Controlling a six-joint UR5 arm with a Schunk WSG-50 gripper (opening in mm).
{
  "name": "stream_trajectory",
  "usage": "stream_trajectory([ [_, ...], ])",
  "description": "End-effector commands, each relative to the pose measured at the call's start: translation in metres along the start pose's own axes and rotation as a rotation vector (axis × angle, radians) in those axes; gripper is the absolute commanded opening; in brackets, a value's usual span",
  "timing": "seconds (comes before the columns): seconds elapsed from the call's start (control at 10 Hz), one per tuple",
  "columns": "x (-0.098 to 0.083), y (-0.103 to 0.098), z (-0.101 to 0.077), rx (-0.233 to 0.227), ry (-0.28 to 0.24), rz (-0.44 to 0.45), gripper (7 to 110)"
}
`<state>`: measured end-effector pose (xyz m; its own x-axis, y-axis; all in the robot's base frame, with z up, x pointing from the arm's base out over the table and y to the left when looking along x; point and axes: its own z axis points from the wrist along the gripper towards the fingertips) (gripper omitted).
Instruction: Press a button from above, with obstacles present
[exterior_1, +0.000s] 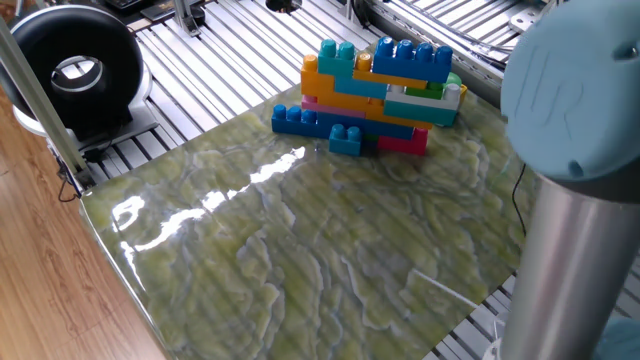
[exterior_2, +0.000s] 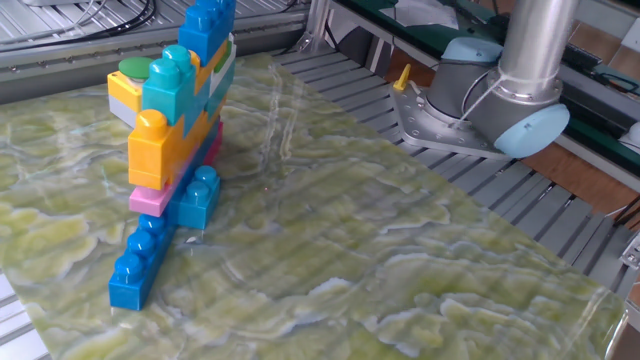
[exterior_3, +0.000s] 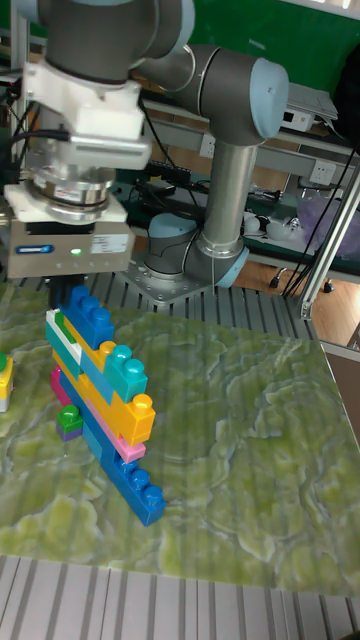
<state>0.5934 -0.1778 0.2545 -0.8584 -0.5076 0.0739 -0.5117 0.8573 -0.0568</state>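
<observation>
The obstacles (exterior_1: 375, 90) are a stack of studded bricks in blue, orange, teal, pink and yellow, standing at the far side of the green marbled mat (exterior_1: 320, 260). The same obstacles (exterior_2: 170, 150) (exterior_3: 105, 400) show in the other two views. The button (exterior_2: 134, 68) is a green disc on a yellow and white box, half hidden behind the stack. A yellow corner of the button (exterior_1: 458, 92) peeks out past the bricks. My gripper (exterior_3: 60, 290) hangs beyond the stack, well higher than its top. Its fingertips are hidden behind the bricks.
A black round device (exterior_1: 75, 70) stands on the slatted table at the far left. My arm's elbow (exterior_1: 570, 110) fills the right of that view, and the arm's base (exterior_2: 480, 100) sits beside the mat. Cables (exterior_1: 540, 120) hang at the right edge.
</observation>
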Motion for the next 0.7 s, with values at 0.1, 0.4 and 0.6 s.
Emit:
stream_trajectory([
  [0.1, 0.020, -0.036, 0.042, 0.035, -0.062, 0.004, 7],
  [0.4, 0.031, -0.055, 0.072, 0.043, -0.121, 0.021, 7],
  [0.6, 0.028, -0.065, 0.097, 0.006, -0.185, 0.023, 7],
])
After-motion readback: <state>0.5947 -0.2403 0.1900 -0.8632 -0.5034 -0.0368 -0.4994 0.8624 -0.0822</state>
